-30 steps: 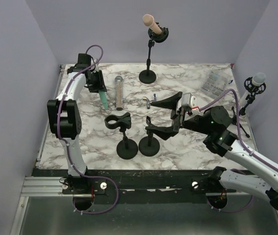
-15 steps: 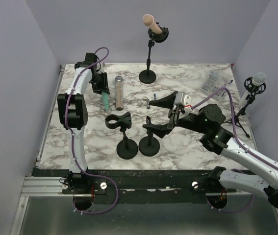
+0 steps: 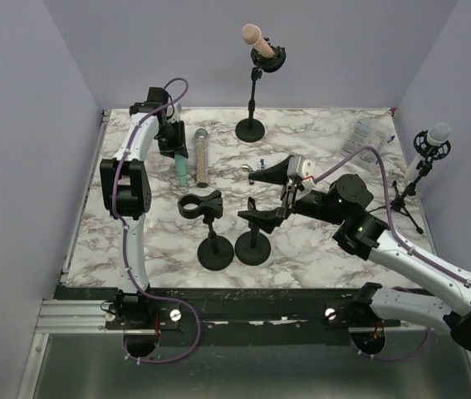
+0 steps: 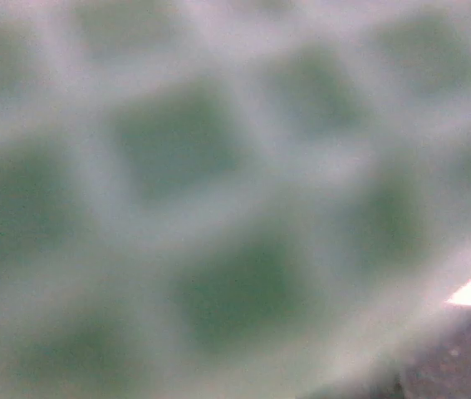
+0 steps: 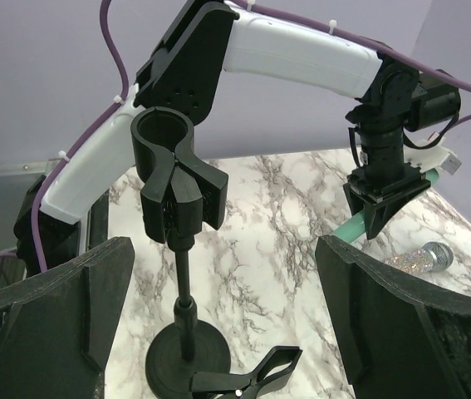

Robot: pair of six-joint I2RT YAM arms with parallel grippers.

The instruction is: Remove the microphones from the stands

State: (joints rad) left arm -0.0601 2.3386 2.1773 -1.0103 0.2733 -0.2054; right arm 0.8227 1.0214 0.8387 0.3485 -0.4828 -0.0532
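No text, label, brand or number can be read in any view.

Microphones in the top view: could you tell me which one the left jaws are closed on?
The teal microphone, clamped by the left gripper; the glittery microphone lies free beside it; the pink microphone and white microphone sit on stands.

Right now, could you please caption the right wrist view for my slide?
Open right gripper frames an empty stand; beyond, the left gripper grips a green mic.
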